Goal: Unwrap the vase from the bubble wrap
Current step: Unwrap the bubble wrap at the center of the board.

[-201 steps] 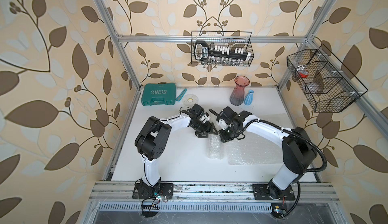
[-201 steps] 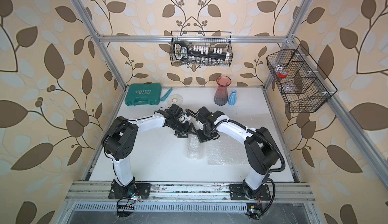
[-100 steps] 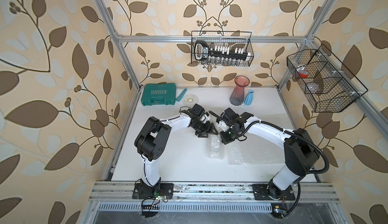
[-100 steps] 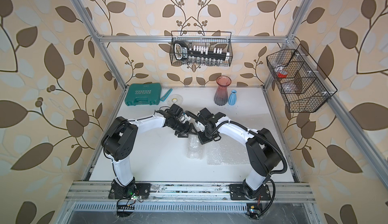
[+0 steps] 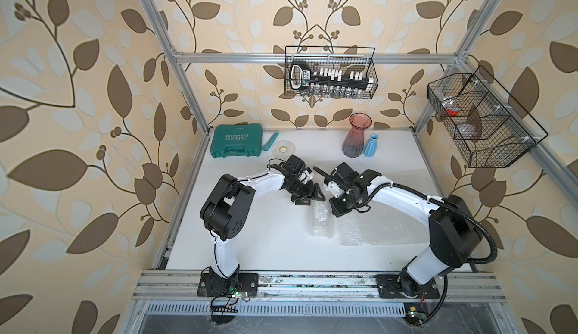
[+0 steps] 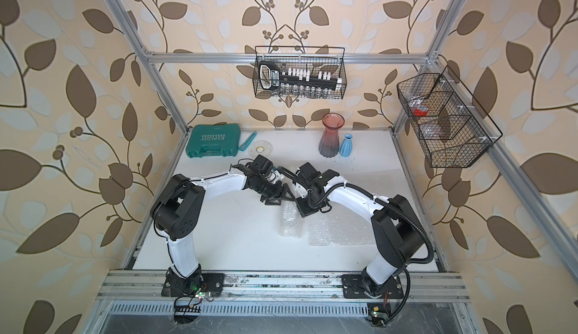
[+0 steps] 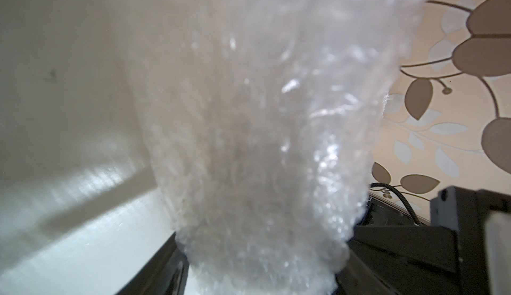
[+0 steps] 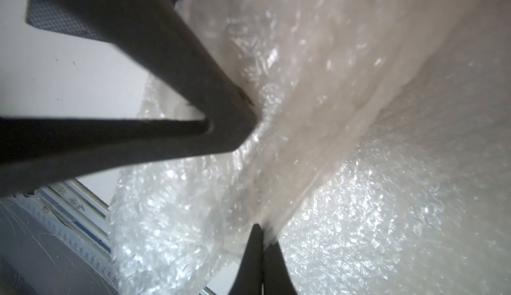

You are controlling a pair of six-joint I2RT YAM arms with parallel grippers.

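A roll of bubble wrap [image 5: 320,223] lies mid-table in both top views, joined to a flat spread sheet of it [image 5: 372,226] on its right. The vase is hidden under the wrap. At the roll's middle, my left gripper [image 5: 308,197] is shut around the roll, which fills the gap between the black fingers [image 7: 166,268] in the left wrist view. My right gripper [image 5: 332,204] sits just beside it. In the right wrist view it [image 8: 262,238] is shut, pinching a flap of the wrap [image 8: 290,191]. A left-gripper finger [image 8: 193,100] presses the roll there.
At the back stand a tall red glass vessel [image 5: 356,137] and a small blue one [image 5: 372,145]. A green tool case [image 5: 236,141] and a tape disc [image 5: 283,149] lie back left. Wire baskets [image 5: 330,72] [image 5: 481,119] hang on the walls.
The left jaws have closed in a little on the roll's middle. Both arms have barely moved, and the right gripper keeps its pinch.
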